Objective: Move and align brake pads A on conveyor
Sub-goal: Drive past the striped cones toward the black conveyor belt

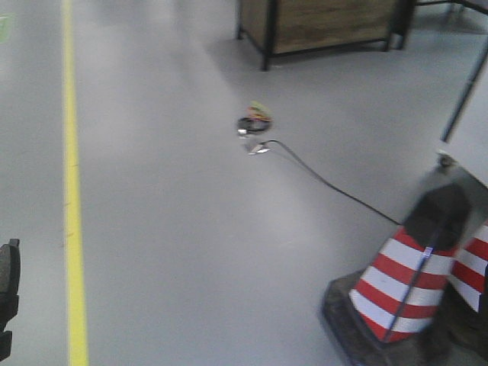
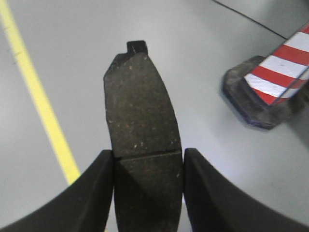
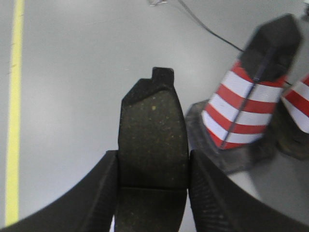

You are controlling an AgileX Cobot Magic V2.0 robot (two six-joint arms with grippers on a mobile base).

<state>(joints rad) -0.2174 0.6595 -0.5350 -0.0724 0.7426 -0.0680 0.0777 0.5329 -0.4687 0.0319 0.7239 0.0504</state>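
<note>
Two brake pads A show, each a dark-grey curved pad with a thin groove across its middle. In the left wrist view one brake pad (image 2: 140,106) sticks out forward over the grey floor, and my left gripper (image 2: 148,153) is shut on its two long edges at the groove. In the right wrist view a second brake pad (image 3: 152,125) is held the same way, with my right gripper (image 3: 153,154) shut on it. Both pads hang in the air above the floor. The conveyor is out of view.
A red-and-white traffic cone (image 1: 404,282) on a dark base stands at the right, with a second cone (image 1: 473,267) behind it. A yellow floor line (image 1: 72,191) runs along the left. A black cable (image 1: 328,183) crosses the floor. A wooden crate (image 1: 328,23) stands at the back.
</note>
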